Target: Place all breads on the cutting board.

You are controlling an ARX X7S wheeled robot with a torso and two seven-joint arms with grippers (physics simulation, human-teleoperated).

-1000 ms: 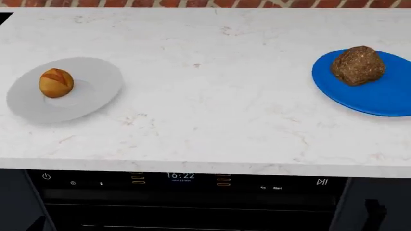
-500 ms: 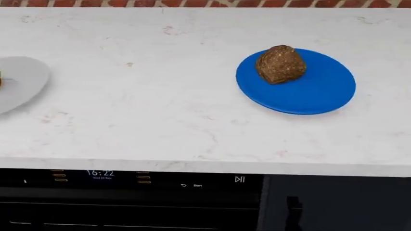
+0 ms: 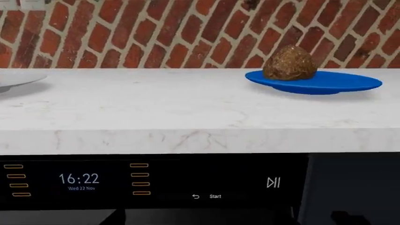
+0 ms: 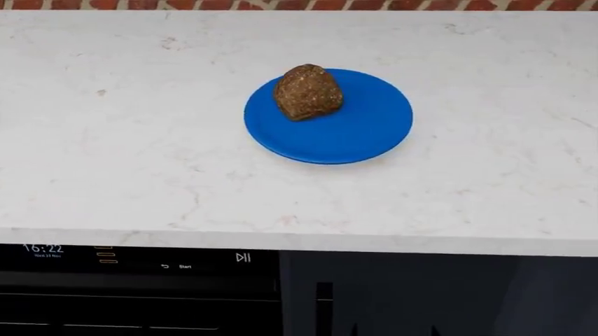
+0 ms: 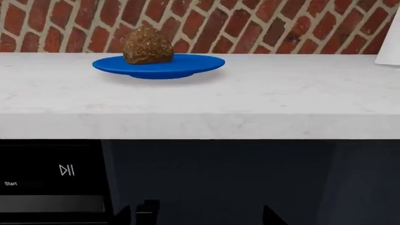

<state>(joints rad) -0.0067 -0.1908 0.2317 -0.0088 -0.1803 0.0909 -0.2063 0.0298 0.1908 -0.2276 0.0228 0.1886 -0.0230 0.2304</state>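
Note:
The dark brown lumpy bread [image 4: 307,92] sits just left of the middle of a round blue plate [image 4: 360,133] on the white marble counter. It also shows in the left wrist view [image 3: 289,62] and the right wrist view [image 5: 147,45]. The golden-orange bread and the cutting board are out of view. Both grippers hang low in front of the counter's front face, below its top. Only dark fingertips show, set wide apart, for the left gripper [image 3: 200,218] and the right gripper [image 5: 195,218]. Both are empty.
The counter [image 4: 140,175] backs onto a red brick wall [image 3: 156,33]. An oven panel with a clock [image 3: 78,179] lies under the counter, beside a dark cabinet front [image 5: 250,178]. The pale grey plate's rim [image 3: 16,82] shows. A white object [image 5: 390,37] stands beside the wall.
The head view has swung right: the blue plate with the dark bread moved from the right edge to the middle, and the grey plate with the golden bread left the view.

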